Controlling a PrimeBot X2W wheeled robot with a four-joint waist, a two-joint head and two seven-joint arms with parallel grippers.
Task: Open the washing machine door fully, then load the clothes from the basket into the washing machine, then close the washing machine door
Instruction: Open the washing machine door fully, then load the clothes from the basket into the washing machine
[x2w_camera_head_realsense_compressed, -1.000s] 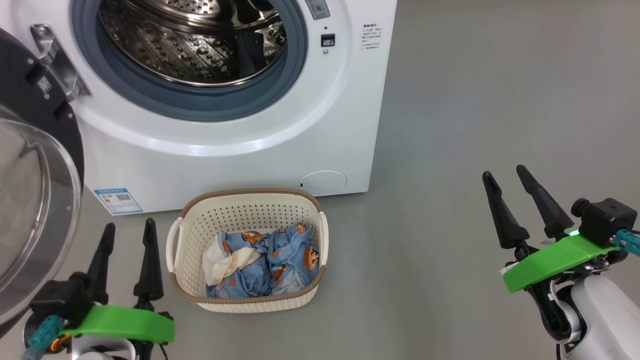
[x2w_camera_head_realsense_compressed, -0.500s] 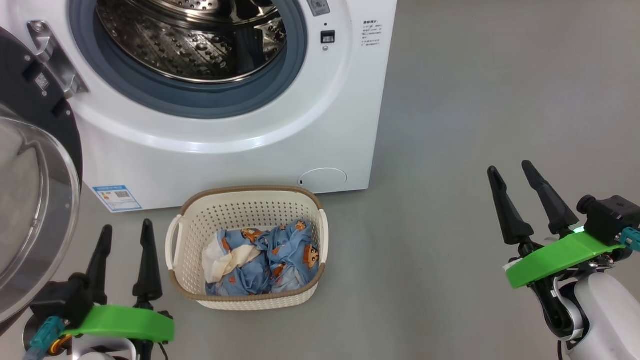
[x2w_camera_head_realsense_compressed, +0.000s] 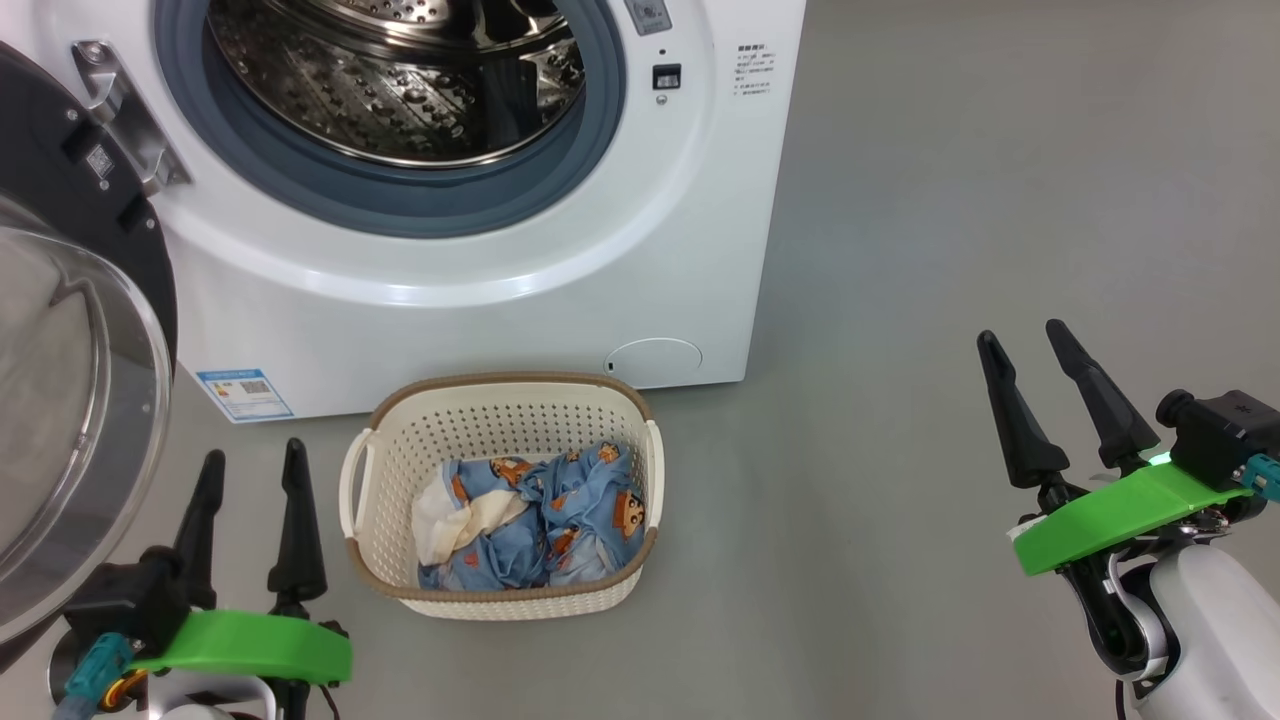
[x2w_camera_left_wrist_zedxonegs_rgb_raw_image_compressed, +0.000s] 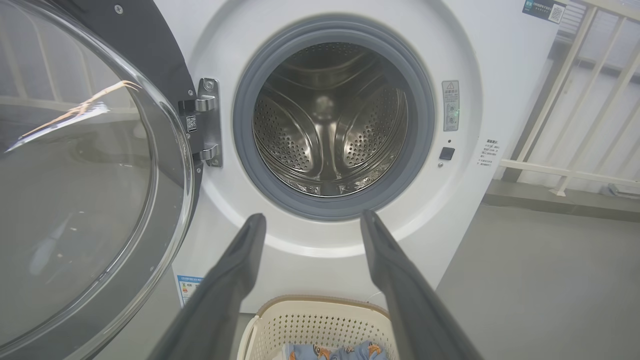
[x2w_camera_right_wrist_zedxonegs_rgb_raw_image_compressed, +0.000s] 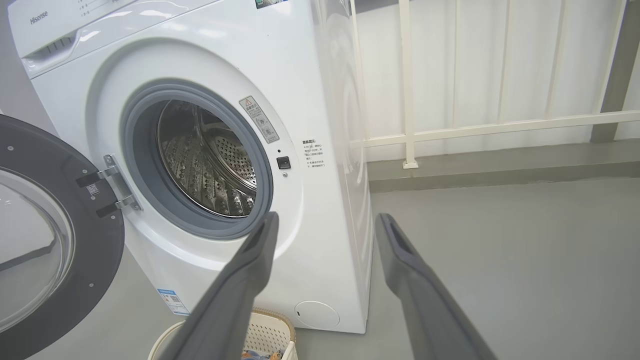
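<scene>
The washing machine (x2w_camera_head_realsense_compressed: 480, 300) stands open, its steel drum (x2w_camera_left_wrist_zedxonegs_rgb_raw_image_compressed: 325, 140) bare inside. The washing machine door (x2w_camera_head_realsense_compressed: 80, 400) is swung out to the left, its glass bowl facing me, close beside my left arm. The basket (x2w_camera_head_realsense_compressed: 500, 400) sits on the floor in front of the machine with the clothes (x2w_camera_head_realsense_compressed: 560, 520) in it, blue printed fabric and a cream piece. My left gripper (x2w_camera_head_realsense_compressed: 253, 450) is open and empty, just left of the basket. My right gripper (x2w_camera_head_realsense_compressed: 1022, 332) is open and empty, far to the basket's right. In the wrist views the left gripper (x2w_camera_left_wrist_zedxonegs_rgb_raw_image_compressed: 312, 216) and right gripper (x2w_camera_right_wrist_zedxonegs_rgb_raw_image_compressed: 327, 216) point at the machine.
Grey floor (x2w_camera_head_realsense_compressed: 950, 200) stretches wide to the right of the machine. A white railing (x2w_camera_right_wrist_zedxonegs_rgb_raw_image_compressed: 475, 130) on a low kerb runs behind and to the right. The open door (x2w_camera_right_wrist_zedxonegs_rgb_raw_image_compressed: 100, 260) takes up the space left of the basket (x2w_camera_right_wrist_zedxonegs_rgb_raw_image_compressed: 265, 332).
The head view has shifted a little, so the whole picture sits slightly to the right. Both grippers stay open and the basket and clothes lie as before.
</scene>
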